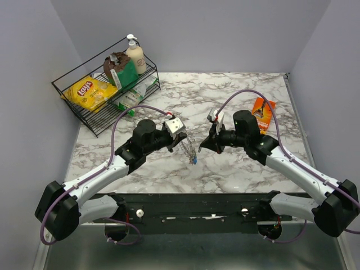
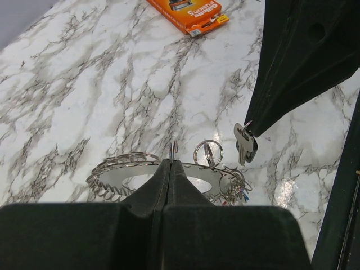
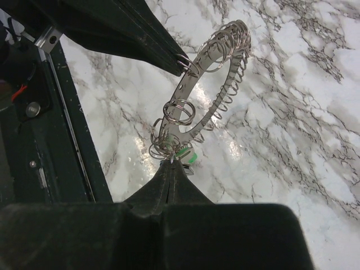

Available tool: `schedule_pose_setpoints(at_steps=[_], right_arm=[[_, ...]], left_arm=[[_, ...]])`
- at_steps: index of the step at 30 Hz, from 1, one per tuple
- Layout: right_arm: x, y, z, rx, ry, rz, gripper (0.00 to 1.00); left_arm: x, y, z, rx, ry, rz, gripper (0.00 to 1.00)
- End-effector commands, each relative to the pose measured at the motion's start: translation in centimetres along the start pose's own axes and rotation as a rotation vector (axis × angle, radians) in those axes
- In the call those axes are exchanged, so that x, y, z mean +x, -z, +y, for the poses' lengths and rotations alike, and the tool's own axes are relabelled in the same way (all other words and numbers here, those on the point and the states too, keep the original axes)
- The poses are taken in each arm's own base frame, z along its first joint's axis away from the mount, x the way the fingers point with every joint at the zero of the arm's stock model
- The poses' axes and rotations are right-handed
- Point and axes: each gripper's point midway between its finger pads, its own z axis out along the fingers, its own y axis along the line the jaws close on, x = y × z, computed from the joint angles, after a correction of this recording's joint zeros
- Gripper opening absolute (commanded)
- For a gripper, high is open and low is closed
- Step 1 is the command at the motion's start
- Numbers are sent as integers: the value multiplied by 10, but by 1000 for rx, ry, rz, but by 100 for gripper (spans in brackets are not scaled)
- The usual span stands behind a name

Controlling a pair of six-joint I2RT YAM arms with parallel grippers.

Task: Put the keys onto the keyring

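Threading step: our left hand is clenched on the keyring, held over the desk mid-scene, and our right hand pinches a key beside it — next, we judge, comes a fine alignment onto the ring.

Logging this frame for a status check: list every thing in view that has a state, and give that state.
left gripper: shut on a small split ring of the keyring.
right gripper: shut on a key.
keyring: held up near the middle of one long side, tilted.
key: hanging at the right fingertips, beside the keyring.
orange box: lying flat.
pump bottle: upright.
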Motion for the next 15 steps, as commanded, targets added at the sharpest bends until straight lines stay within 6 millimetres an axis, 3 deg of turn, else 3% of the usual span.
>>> schedule_pose_setpoints(at_steps=[1, 15], right_arm=[[-18, 2, 4, -13, 53, -49, 0], [-40, 4, -17, 91, 102, -74, 0]], left_arm=[[-17, 2, 9, -43, -21, -64, 0], [-20, 7, 5, -32, -58, -91, 0]])
